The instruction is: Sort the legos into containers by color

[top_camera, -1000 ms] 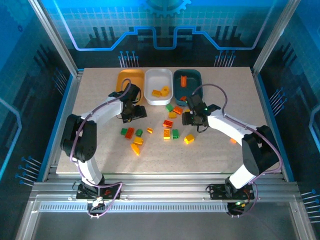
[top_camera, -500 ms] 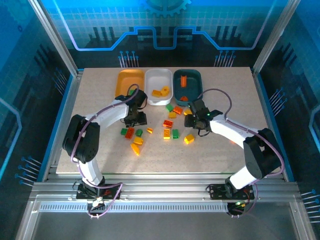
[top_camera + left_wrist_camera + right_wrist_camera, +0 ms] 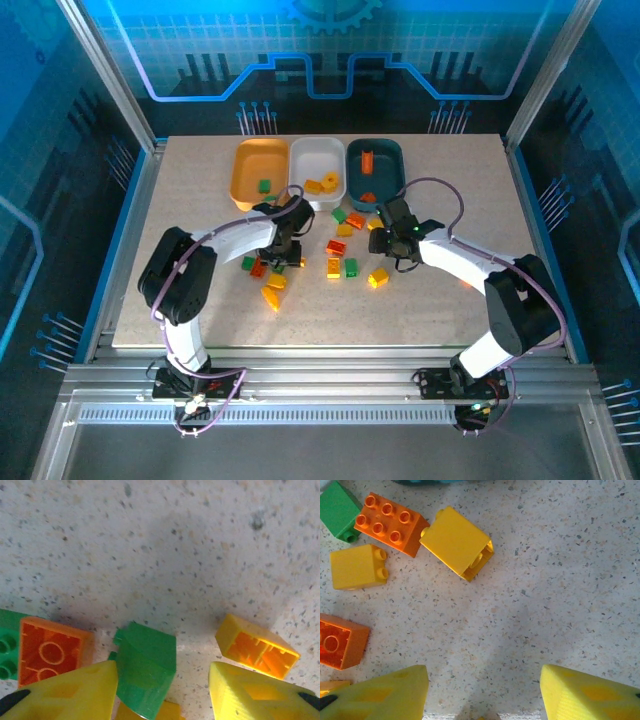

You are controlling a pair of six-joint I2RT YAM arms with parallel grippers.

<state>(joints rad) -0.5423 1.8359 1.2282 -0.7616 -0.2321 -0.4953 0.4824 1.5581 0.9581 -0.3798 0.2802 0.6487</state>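
Observation:
Three containers stand at the back: an orange tray (image 3: 255, 165) with two green legos (image 3: 264, 185), a white tray (image 3: 312, 160) with yellow legos, and a teal tray (image 3: 388, 172) with orange-red ones. Loose legos lie mid-table. My left gripper (image 3: 283, 255) (image 3: 162, 690) is low over the left cluster, open, straddling a green lego (image 3: 145, 672). That lego touches the left finger (image 3: 65, 692) and stands apart from the right one. My right gripper (image 3: 387, 250) (image 3: 482, 695) hangs open over bare table, near a yellow lego (image 3: 457, 542).
Around the left gripper lie an orange-red lego (image 3: 47, 650), a hollow yellow one (image 3: 256, 647) and another yellow one (image 3: 150, 712) under the green. Ahead of the right gripper are green (image 3: 339, 510), orange-red (image 3: 390, 524) and yellow (image 3: 357, 566) legos. A yellow lego (image 3: 377, 279) lies nearer the front.
My left arm swung from the orange tray down and right to the left cluster, and its jaws narrowed. Two green legos now show in the orange tray. The right arm shifted slightly, then held.

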